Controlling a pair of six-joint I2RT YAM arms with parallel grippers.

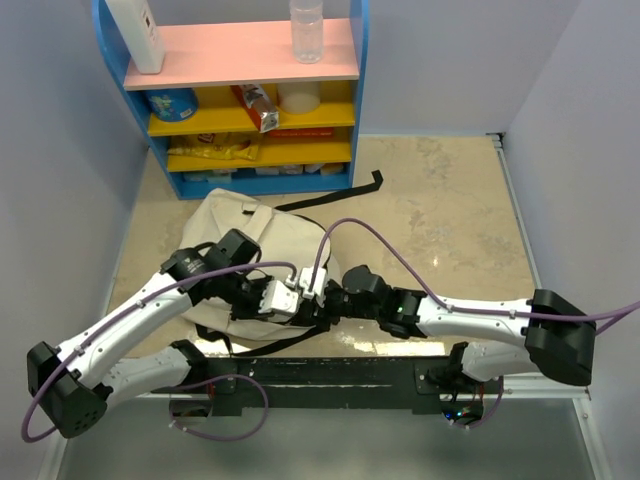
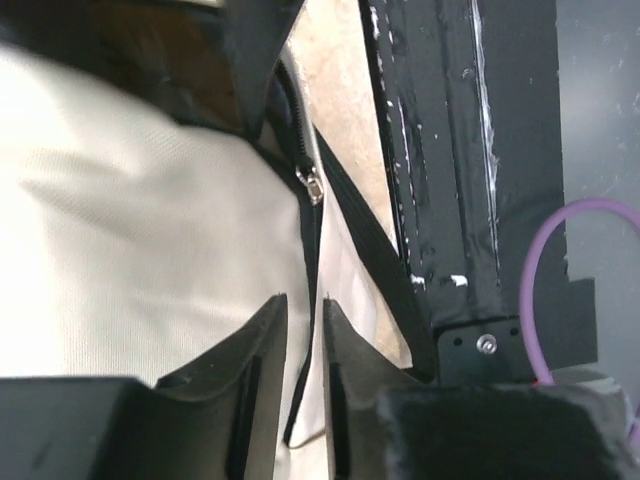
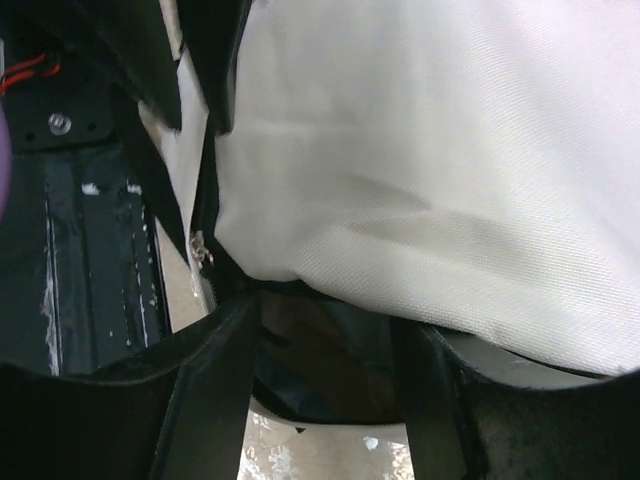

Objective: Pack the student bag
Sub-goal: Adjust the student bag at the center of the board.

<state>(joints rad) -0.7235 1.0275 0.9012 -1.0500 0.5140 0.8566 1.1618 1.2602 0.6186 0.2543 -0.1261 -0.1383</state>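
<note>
The student bag (image 1: 245, 235) is a beige backpack lying flat on the table in front of the shelf. Both grippers meet at its near edge. My left gripper (image 1: 283, 300) is nearly shut, and its fingers (image 2: 265, 340) pinch the bag's cream fabric and black zipper line (image 2: 308, 250) just below the metal zipper pull (image 2: 313, 186). My right gripper (image 3: 325, 315) is open at the bag's mouth. The dark lining (image 3: 330, 360) shows between its fingers, under a raised beige flap (image 3: 430, 150). The zipper pull also shows in the right wrist view (image 3: 200, 248). What is inside the bag is hidden.
A blue shelf unit (image 1: 240, 100) with a pink top stands at the back, holding a clear bottle (image 1: 306, 30), a white object (image 1: 135, 30) and snack packs. A black strap (image 1: 372, 182) lies on the table. The black base rail (image 1: 330, 378) runs on the near side of the grippers.
</note>
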